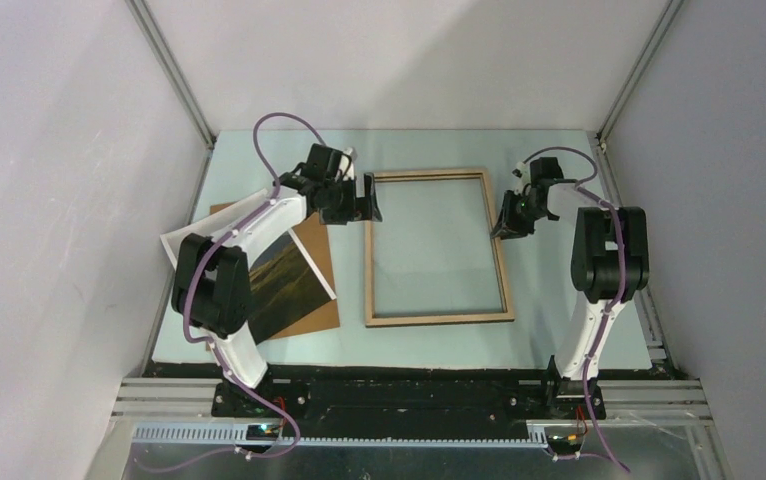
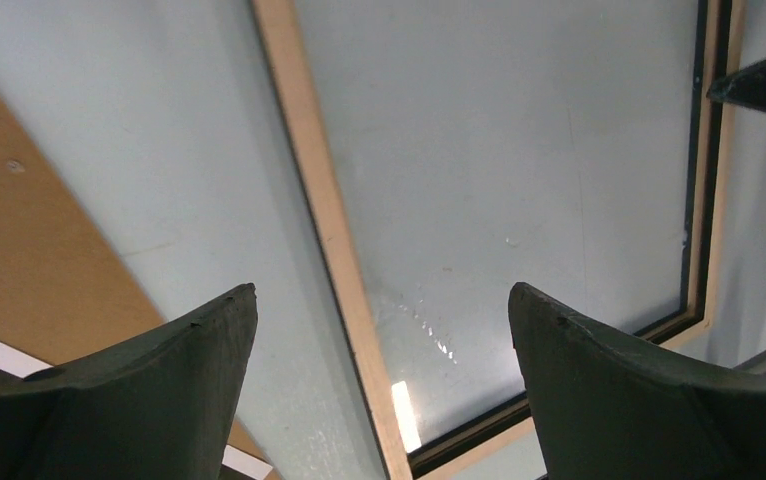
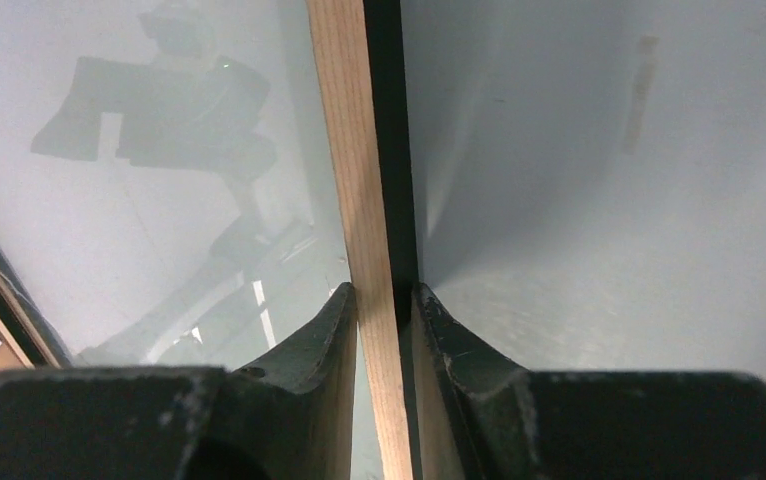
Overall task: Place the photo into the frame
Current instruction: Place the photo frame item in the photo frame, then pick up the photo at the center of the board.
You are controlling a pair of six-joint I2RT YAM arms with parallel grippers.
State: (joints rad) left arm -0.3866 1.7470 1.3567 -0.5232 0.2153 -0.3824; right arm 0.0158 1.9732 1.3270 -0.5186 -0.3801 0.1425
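The frame (image 1: 439,318) lies flat mid-table, light-wood side up, with the table showing through its pane. My right gripper (image 1: 506,228) is at the frame's right rail. In the right wrist view its fingers (image 3: 329,330) press the wooden rail (image 3: 354,150) from both sides, so the right gripper (image 3: 386,295) is shut on it. My left gripper (image 1: 371,205) hovers open over the upper part of the left rail (image 2: 319,190), which runs between the wide-spread tips of the left gripper (image 2: 381,300). The photo (image 1: 284,285) lies picture up at the left, partly under the left arm.
A brown hardboard backing panel (image 1: 317,255) lies under the photo, left of the frame, and shows in the left wrist view as the brown panel (image 2: 29,260). Grey enclosure walls with metal rails stand close on three sides. The arm bases sit at the near edge.
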